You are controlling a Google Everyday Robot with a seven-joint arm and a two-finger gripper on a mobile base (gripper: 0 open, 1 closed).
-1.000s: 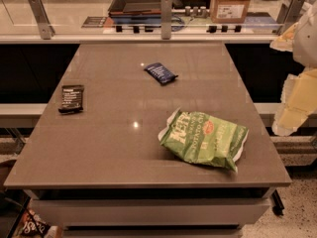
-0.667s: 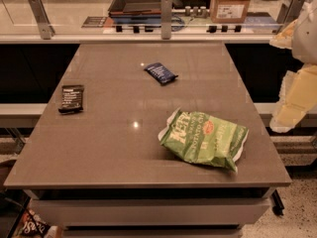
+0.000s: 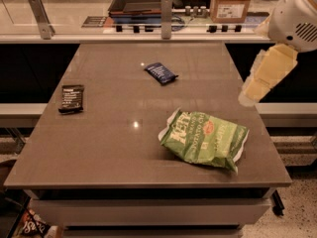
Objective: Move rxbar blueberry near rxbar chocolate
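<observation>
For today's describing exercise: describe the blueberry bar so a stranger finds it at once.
On the grey table, with the gripper hanging off its right edge, the rxbar blueberry lies far-centre, past the green chip bag. It is navy-blue; the rxbar chocolate at the left is black.

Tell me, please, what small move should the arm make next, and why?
Probably swing the gripper over toward the blue bar. The gripper hangs beyond the right edge of the table, and the blue bar lies far from the black bar.
</observation>
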